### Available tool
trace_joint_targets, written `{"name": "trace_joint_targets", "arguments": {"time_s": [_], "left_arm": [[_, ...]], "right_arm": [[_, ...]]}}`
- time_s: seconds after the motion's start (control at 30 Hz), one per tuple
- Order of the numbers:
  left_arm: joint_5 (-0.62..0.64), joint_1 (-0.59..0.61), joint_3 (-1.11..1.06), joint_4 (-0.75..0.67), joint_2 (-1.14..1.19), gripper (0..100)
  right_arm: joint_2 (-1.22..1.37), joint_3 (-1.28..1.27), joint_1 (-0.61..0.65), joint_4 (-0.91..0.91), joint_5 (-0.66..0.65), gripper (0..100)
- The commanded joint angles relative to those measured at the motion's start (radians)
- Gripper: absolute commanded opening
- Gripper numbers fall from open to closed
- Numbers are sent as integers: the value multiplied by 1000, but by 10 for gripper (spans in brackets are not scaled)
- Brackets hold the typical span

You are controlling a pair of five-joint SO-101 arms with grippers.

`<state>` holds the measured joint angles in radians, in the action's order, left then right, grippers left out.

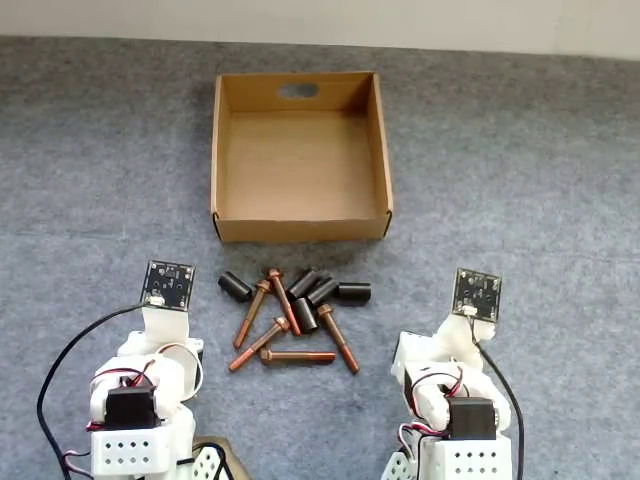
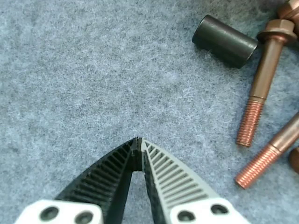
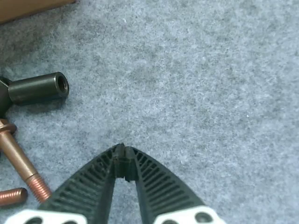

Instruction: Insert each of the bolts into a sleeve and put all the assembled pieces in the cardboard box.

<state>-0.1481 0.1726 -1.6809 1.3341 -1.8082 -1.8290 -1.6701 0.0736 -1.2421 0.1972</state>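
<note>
The left gripper [image 2: 138,144] and right gripper [image 3: 122,153] are sitting empty, fingers pressed together. Bolts [image 1: 298,355] and sleeves [image 1: 353,292] are lying jumbled between them, near the cardboard box [image 1: 216,150]. Such crowding is risking a two-piece grab.

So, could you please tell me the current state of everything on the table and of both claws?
Box: open on top, empty.
Bolts: lying loose, none in a sleeve.
Sleeves: lying on their sides, no bolt inside.
Left claw: shut, holding nothing.
Right claw: shut, holding nothing.
</note>
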Motion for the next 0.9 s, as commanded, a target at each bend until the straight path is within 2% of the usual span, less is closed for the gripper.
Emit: {"name": "trace_joint_targets", "arguments": {"time_s": [0.0, 0.67, 0.73, 0.8, 0.87], "left_arm": [[-6, 5, -16, 6, -10, 10], [-6, 5, -16, 6, -10, 10], [-6, 5, -16, 6, -10, 10], [-6, 5, -16, 6, -10, 10], [-6, 5, -16, 6, -10, 10]], "right_arm": [[-5, -139, -5, -1, -9, 5], [-5, -137, -18, 8, -25, 5], [-5, -119, -82, 62, -126, 6], [-5, -102, -163, 160, -316, 6], [-5, -94, -185, 274, -486, 6]]}}
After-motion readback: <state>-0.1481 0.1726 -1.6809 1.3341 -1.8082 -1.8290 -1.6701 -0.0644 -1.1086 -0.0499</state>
